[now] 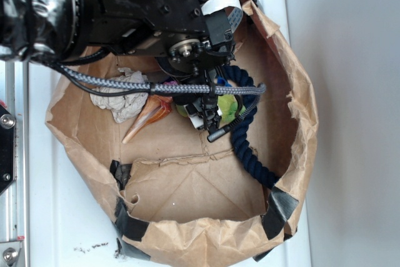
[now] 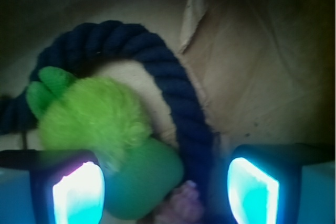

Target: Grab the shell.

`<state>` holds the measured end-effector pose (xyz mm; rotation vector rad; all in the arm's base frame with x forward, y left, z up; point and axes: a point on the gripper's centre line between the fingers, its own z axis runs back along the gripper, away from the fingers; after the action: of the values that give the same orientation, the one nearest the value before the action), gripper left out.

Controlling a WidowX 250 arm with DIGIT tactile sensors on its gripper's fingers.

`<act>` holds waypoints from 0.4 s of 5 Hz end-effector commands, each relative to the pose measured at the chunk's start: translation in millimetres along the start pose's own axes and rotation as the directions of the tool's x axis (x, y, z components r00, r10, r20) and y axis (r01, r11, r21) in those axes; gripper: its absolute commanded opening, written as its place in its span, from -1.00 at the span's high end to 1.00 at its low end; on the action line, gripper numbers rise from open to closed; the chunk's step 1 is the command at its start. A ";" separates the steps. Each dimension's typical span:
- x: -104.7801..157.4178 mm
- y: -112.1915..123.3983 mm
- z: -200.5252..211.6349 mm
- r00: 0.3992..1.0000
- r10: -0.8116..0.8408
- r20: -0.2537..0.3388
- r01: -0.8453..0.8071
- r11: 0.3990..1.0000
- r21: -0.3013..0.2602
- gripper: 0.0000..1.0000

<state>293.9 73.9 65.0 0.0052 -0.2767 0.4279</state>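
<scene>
The shell (image 1: 149,115), glossy orange-tan and tapering to a point toward the lower left, lies on the floor of the brown paper bag (image 1: 294,85). In the exterior view my gripper (image 1: 209,119) hangs just right of the shell, over a fuzzy lime-green plush toy (image 1: 229,107). In the wrist view the gripper (image 2: 165,184) is open, its glowing fingers (image 2: 79,195) set wide apart. The green plush (image 2: 92,116) and a dark blue rope (image 2: 184,114) lie between and beyond them. The shell does not show in the wrist view.
An off-white wad of cloth (image 1: 122,95) lies left of the shell. The navy rope (image 1: 253,154) curves along the bag's right side. A small pinkish thing (image 2: 181,205) sits beside the plush. The arm's braided cable (image 1: 156,87) crosses above the shell. Black tape (image 1: 281,207) patches the bag's rim.
</scene>
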 end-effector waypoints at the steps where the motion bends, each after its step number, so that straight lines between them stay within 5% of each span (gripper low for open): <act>1: 5.9 -2.2 10.2 0.996 -0.006 0.087 0.005 1.000 0.014 -1.00; 2: 0.0 -1.5 11.0 0.997 -0.048 0.067 0.047 0.999 0.020 -1.00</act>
<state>287.1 72.7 55.7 0.0366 -0.2744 0.4032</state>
